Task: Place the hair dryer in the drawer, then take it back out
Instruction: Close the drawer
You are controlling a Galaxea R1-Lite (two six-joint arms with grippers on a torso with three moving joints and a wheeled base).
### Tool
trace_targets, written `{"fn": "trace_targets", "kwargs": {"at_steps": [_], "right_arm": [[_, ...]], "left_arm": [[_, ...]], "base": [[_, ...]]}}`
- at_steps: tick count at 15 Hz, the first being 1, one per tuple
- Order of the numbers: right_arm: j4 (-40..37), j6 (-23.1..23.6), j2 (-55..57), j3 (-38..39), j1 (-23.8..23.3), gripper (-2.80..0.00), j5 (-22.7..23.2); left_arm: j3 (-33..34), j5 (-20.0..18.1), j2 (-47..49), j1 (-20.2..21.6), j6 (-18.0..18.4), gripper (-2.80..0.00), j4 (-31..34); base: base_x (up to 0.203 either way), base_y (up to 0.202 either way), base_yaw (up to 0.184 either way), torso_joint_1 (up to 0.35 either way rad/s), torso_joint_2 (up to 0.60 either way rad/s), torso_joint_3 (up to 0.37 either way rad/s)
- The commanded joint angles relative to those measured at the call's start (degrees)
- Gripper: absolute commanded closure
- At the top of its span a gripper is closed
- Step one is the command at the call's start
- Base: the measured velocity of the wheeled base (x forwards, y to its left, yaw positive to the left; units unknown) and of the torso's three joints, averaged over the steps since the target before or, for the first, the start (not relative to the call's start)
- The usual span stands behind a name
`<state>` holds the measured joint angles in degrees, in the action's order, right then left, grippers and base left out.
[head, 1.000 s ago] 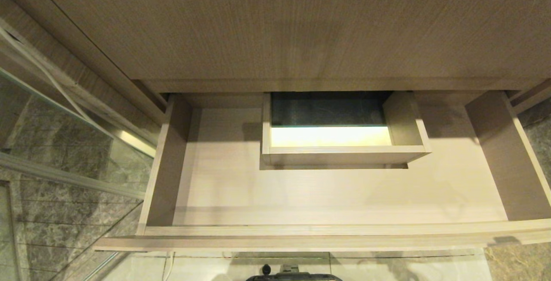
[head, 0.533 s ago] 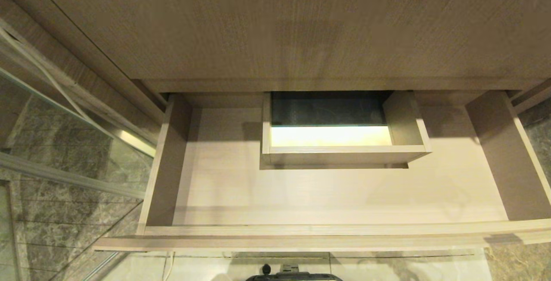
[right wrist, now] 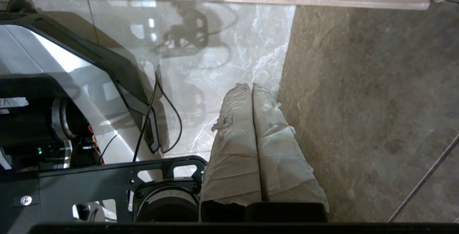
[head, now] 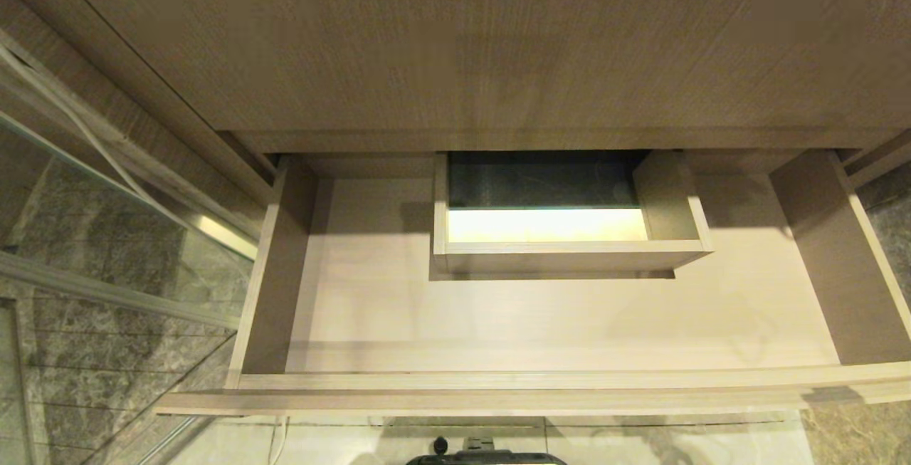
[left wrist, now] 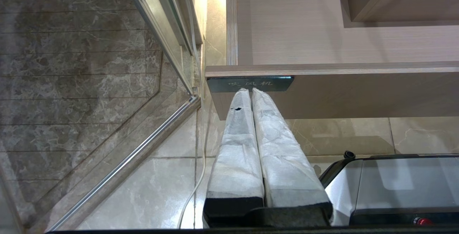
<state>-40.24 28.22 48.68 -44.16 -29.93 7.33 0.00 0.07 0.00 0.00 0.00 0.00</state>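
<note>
Nothing shifted in the head view since a second ago. Drawer (head: 541, 322) pulled wide, bare inside; hair dryer nowhere in sight, so no direction or axis to judge. Right gripper (right wrist: 251, 87) low over floor tiles, fingers pressed together, holding nothing. Left gripper (left wrist: 250, 90) likewise closed, just beneath the drawer front.

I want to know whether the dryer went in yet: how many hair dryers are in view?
0. The drawer stands pulled open with nothing lying on its floor. Left gripper and right gripper are both shut and hold nothing.
</note>
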Motion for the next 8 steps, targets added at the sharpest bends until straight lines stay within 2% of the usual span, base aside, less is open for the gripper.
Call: {"fn": "trace_targets", "kwargs": {"at_steps": [1, 8], "right_arm": [[0.08, 0.17, 0.49, 0.16, 0.05, 0.0, 0.06], [1.15, 0.17, 0.59, 0.05, 0.05, 0.0, 0.06]], "left_arm": [[0.0, 0.01, 0.0, 0.0, 0.0, 0.0, 0.0], [0.0, 0.01, 0.0, 0.0, 0.0, 0.0, 0.0]], "base": [[0.0, 0.0, 0.0, 0.0, 0.0, 0.0], [0.0, 0.0, 0.0, 0.0, 0.0, 0.0]]}}
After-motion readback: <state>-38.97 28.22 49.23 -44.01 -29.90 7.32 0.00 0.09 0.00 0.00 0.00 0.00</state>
